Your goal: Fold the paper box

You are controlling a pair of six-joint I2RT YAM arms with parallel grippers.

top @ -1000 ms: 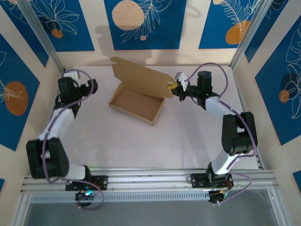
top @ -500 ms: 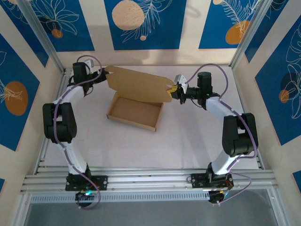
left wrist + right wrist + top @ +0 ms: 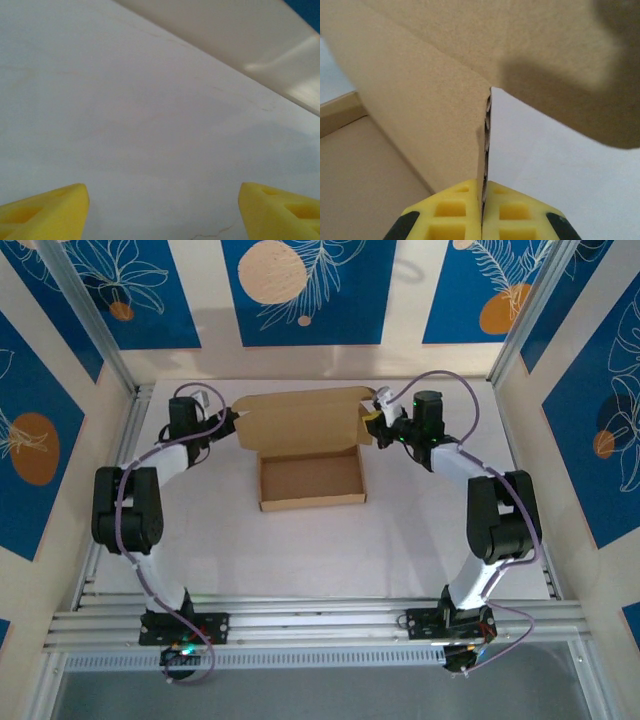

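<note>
— Paper box (image 3: pixel 310 480) of plain brown cardboard, shallow and rectangular: where does it sit?
— On the white table (image 3: pixel 300 560), toward the far side, between the two arms. Its tray lies flat, open side up, and the long lid flap stands upright along the tray's far wall. Blue wall panels (image 3: pixel 300 290) printed with white leaves and orange discs rise behind it.
— And the right gripper (image 3: pixel 373 423)?
— Clenched on the right end of that flap. From the right wrist, its yellow fingertips (image 3: pixel 455 212) press together with the cardboard edge of the paper box (image 3: pixel 420 100) pinched between them.
— The left gripper (image 3: pixel 228 426)?
— Just beside the flap's left end, seen from above; whether it touches the cardboard cannot be told. From the left wrist it is released: its yellow fingertips (image 3: pixel 45 210) stand wide apart, with bare white table (image 3: pixel 150 100) between them.
</note>
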